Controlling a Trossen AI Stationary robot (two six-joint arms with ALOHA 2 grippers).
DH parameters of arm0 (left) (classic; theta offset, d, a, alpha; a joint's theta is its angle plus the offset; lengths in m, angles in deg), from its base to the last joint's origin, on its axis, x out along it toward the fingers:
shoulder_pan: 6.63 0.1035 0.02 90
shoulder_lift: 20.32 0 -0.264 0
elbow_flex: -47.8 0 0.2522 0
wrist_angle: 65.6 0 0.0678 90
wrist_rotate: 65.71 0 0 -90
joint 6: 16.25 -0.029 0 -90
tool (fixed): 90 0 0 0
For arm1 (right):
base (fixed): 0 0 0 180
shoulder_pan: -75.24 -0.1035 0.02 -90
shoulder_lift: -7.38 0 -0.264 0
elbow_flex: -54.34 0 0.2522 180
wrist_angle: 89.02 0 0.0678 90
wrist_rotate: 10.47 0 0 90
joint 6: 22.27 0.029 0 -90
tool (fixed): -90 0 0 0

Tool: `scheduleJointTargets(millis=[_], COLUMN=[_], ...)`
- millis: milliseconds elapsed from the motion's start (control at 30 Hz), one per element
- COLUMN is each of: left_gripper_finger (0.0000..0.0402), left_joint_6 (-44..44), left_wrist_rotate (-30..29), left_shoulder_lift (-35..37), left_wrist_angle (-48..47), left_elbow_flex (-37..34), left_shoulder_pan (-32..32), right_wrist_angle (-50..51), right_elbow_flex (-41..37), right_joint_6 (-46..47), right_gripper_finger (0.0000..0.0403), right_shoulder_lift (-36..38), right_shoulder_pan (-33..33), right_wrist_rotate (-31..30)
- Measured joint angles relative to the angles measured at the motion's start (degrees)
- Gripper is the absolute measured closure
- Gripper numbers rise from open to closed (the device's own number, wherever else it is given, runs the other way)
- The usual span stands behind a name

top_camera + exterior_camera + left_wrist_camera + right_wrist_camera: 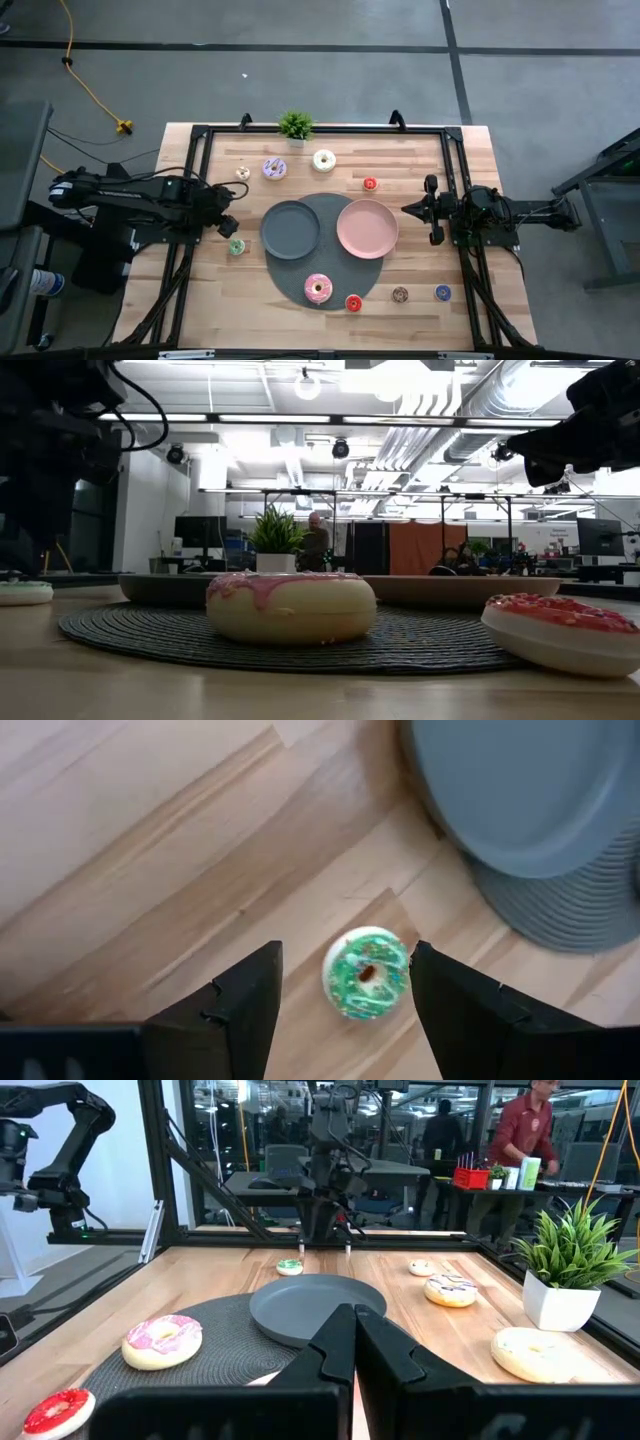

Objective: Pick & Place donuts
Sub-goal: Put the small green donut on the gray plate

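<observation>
Green donut flat, hole upward

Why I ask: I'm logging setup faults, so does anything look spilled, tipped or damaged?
Nothing stands out. The donuts lie flat and scattered, the grey plate and pink plate sit level on the mat, and the plant stands upright. The left claw is open over the green donut.

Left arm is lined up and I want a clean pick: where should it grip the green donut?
Come straight down on the green donut and pinch across its outer rim. It lies flat on the table, and the open left gripper already has a finger on each side. The grey plate sits clear of it.
</observation>
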Motion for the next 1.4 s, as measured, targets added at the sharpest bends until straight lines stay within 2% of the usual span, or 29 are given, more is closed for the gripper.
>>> scheduleJointTargets(millis=[267, 467, 633, 833, 1400], left_gripper_finger=[0.0191, 0.0191, 0.0191, 0.0191, 0.0191], left_joint_6=[-8.83, -18.03, -22.23, -25.27, -25.76], left_wrist_rotate=[0.47, 5.02, 6.02, 9.75, 8.88], left_shoulder_lift=[-7.62, -13.76, -17.50, -20.27, -22.69], left_wrist_angle=[2.16, 6.73, 7.08, 9.65, 9.68], left_elbow_flex=[0.00, 0.00, 0.00, 0.00, 0.00], left_shoulder_pan=[0.00, 0.00, -0.02, -0.02, -0.02], right_wrist_angle=[-0.02, 0.01, -0.02, -0.01, -0.01], right_elbow_flex=[0.01, 0.00, 0.00, 0.01, 0.00], right_joint_6=[0.01, 0.02, 0.01, 0.00, 0.02], right_gripper_finger=[0.0402, 0.0402, 0.0402, 0.0402, 0.0402], right_shoulder_lift=[-0.01, 0.00, -0.01, 0.00, -0.01], right_shoulder_pan=[-0.01, -0.02, -0.01, -0.01, -0.01], right_wrist_rotate=[0.00, 0.00, 0.00, 0.00, 0.00])
